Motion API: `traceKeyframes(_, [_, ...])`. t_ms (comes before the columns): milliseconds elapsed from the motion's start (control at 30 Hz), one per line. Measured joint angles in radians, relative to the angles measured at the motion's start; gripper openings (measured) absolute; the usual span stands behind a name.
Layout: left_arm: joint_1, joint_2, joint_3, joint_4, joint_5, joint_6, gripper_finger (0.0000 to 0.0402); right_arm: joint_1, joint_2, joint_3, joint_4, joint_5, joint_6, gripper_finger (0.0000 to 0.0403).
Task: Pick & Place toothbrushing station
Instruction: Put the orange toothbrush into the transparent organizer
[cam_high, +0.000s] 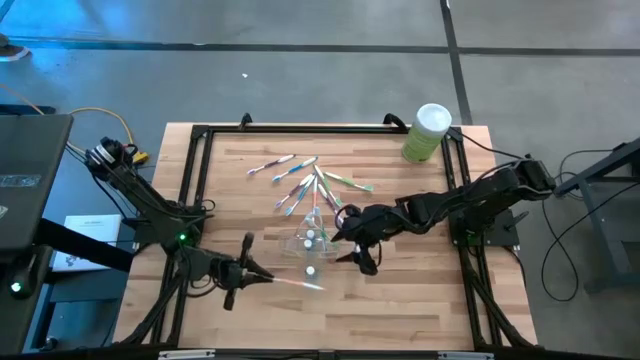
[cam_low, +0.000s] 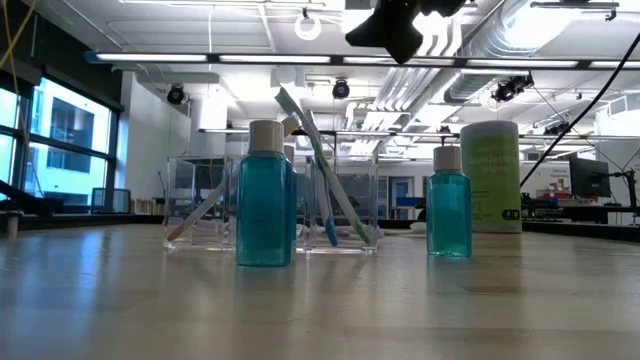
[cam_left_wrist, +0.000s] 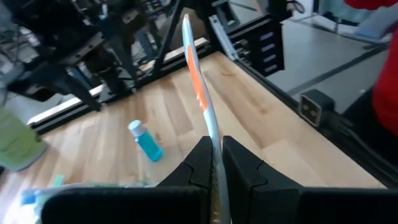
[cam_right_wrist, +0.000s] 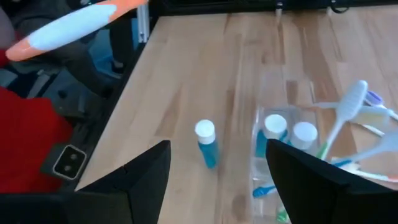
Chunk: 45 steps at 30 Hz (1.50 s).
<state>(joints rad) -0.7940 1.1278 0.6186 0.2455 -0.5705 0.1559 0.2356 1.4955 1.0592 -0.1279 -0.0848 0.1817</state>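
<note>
The clear holder (cam_high: 308, 240) stands mid-table with toothbrushes (cam_right_wrist: 341, 121) leaning in it and two white-capped blue bottles (cam_right_wrist: 287, 129) inside. Another small bottle (cam_high: 311, 270) stands on the wood just near of it. Several pastel toothbrushes (cam_high: 305, 180) lie loose on the table farther back. My left gripper (cam_high: 266, 274), near-left of the holder, is shut on an orange-and-white toothbrush (cam_left_wrist: 198, 81). My right gripper (cam_high: 351, 246) hovers open just right of the holder with nothing between its fingers (cam_right_wrist: 146, 174). My left gripper pinches one end of the orange-and-white toothbrush (cam_left_wrist: 213, 146) between its two fingers. The fingers lie along it, nearly level, pointing toward the table's right. The rest of the brush (cam_high: 300, 283) sticks out past the fingertips, lifted clear of the table.
A tall green canister with a white lid (cam_high: 427, 132) stands at the far right corner. A black frame (cam_high: 200, 140) borders the wooden top. Open wood lies along the near edge and at the near right.
</note>
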Motion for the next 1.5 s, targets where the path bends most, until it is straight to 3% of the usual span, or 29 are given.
traceKeyframes(300, [0.0, 0.002, 0.0, -0.002, 0.02, 0.039, 0.001, -0.004, 0.0, 0.0, 0.065, -0.004, 0.01, 0.0256])
traceKeyframes(500, [0.052, 0.093, 0.024, -0.003, 0.02, 0.065, 0.001, -0.036, 0.0, 0.0, 0.084, -0.023, 0.085, 0.0256])
traceKeyframes(633, [0.065, 0.198, 0.085, -0.003, 0.022, 0.201, 0.001, -0.054, 0.0, 0.0, 0.088, -0.046, 0.104, 0.0256])
traceKeyframes(767, [0.065, 0.299, 0.165, -0.001, 0.014, 0.361, 0.001, -0.074, 0.021, 0.0, 0.093, -0.182, 0.144, 0.0256])
traceKeyframes(967, [0.065, 0.442, 0.28, -0.003, -0.073, 0.589, 0.0011, -0.051, 0.063, -0.002, 0.105, -0.236, 0.158, 0.0256])
traceKeyframes(1267, [0.093, 0.467, 0.339, 0.0, -0.097, 0.721, 0.0012, 0.008, 0.099, -0.002, 0.156, -0.308, 0.184, 0.0256])
traceKeyframes(1500, [0.129, 0.466, 0.343, 0.018, -0.125, 0.807, 0.0013, 0.034, 0.099, -0.001, 0.162, -0.266, 0.192, 0.0256])
